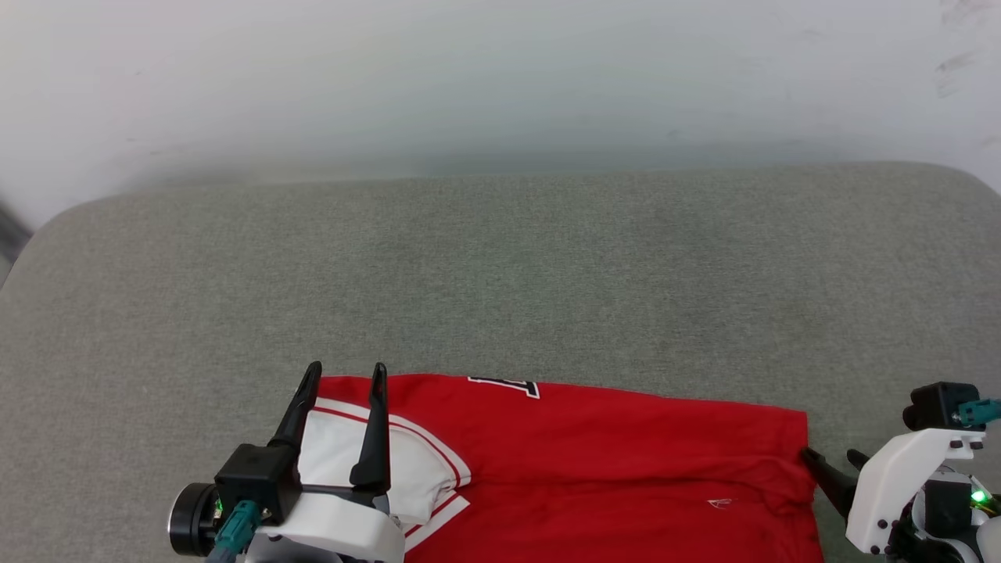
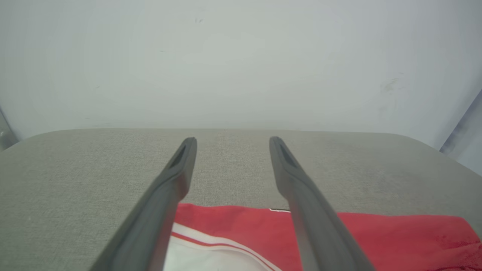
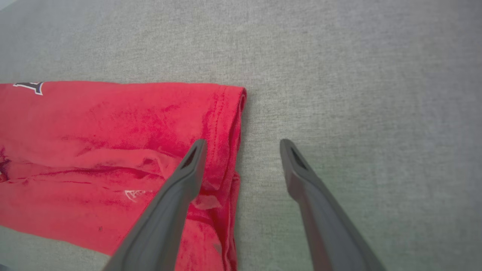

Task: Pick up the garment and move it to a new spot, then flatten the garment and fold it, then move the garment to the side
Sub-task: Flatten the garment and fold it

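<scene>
A: Head: garment (image 1: 594,446) is lying, apparently folded, along the near edge of the cushion (image 1: 500,274). Left gripper (image 1: 347,367) is gaping wide over the white sleeve (image 1: 344,457), gripping nothing. Right gripper (image 1: 829,453) is gaping too, empty, at the hem (image 1: 794,461).
B: Left wrist: fingers (image 2: 177,169) are hanging above the garment's far edge. Closing here is catching nothing.
A: Right wrist: one finger (image 3: 188,169) is overlapping the hem, the other is over bare cushion. A sideways drag is risking unfolding it.

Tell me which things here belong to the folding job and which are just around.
For the job: red shirt, left hand, right hand, both open.
Just around: grey padded surface, white wall.
</scene>
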Motion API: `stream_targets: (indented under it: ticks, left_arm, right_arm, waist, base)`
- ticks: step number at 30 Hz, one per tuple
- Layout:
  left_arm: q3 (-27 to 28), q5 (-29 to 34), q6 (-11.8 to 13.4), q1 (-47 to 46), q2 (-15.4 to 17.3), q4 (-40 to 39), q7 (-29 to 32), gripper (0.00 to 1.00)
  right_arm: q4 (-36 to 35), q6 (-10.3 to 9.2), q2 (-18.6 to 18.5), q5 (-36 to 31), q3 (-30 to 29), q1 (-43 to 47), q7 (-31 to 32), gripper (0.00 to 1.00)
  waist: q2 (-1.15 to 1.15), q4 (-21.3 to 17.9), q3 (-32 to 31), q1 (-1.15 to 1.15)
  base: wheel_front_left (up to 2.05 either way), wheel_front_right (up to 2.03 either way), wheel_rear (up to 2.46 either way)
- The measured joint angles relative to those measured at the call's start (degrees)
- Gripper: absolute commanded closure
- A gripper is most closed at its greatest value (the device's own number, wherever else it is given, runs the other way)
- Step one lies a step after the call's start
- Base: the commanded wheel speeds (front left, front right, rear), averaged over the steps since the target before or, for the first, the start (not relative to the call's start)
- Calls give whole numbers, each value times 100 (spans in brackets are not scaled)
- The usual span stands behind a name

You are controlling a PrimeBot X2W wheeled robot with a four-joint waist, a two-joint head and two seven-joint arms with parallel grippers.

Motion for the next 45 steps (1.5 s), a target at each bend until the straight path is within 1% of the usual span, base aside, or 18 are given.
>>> stream_targets:
  ticks: [8, 14, 15, 16, 17, 18, 22, 28, 33, 38, 42, 45]
  left_arm:
    - [-129, 59, 41, -2, -90, -113, -24, 0]
    - [-148, 110, 49, -59, -90, -75, -34, 0]
    - [-148, 118, 63, -66, -90, -67, -44, 0]
    - [-146, 126, 66, -75, -90, -62, -47, 0]
    - [-146, 134, 73, -82, -90, -56, -48, 0]
    - [-146, 134, 74, -85, -89, -46, -48, 0]
    - [-146, 132, 88, -85, -82, -3, -49, 0]
    - [-135, 105, 91, -82, -23, 41, -46, 0]
    - [-107, 97, 146, -10, 41, 23, 3, 0]
    - [-73, 88, 190, 44, 90, -14, 32, 0]
    - [-77, 81, 192, 70, 126, -40, 53, 0]
    - [-74, 68, 201, 89, 148, -41, 55, 0]
  right_arm:
    - [331, 0, -36, 196, 357, -202, 730, 0]
    - [525, -11, -91, 450, 579, -305, 1232, 0]
    - [526, -11, -110, 480, 602, -320, 1266, 3]
    - [534, -11, -121, 510, 620, -330, 1285, 56]
    - [545, -11, -133, 547, 641, -348, 1326, 89]
    - [557, -11, -147, 576, 665, -375, 1366, 100]
    - [578, -9, -129, 681, 765, -425, 1408, 100]
    - [450, 0, -181, 708, 773, -481, 1194, 100]
    - [300, 0, -313, 621, 592, -518, 1007, 100]
    - [229, 1, -457, 497, 102, -417, 984, 100]
    - [186, 0, -553, 345, -550, -225, 1051, 100]
    - [94, 0, -543, 243, -1049, -139, 1184, 100]
  waist:
    - [0, 236, 211, 0]
    - [0, 348, 365, 0]
    - [0, 356, 382, 0]
    - [0, 359, 395, 0]
    - [0, 359, 404, 0]
    - [0, 356, 408, 0]
    - [0, 334, 366, 0]
    - [0, 286, 235, 0]
    - [0, 199, 121, 0]
    - [0, 100, 47, 0]
    - [0, 31, 35, 0]
    - [0, -25, 22, 0]
  base:
    - [0, 0, 0]
    - [0, 0, 0]
    - [0, 0, 0]
    - [0, 0, 0]
    - [0, 0, 0]
    - [0, 0, 0]
    - [0, 0, 0]
    - [0, 0, 0]
    - [0, 0, 0]
    - [0, 0, 0]
    - [0, 0, 0]
    - [0, 0, 0]
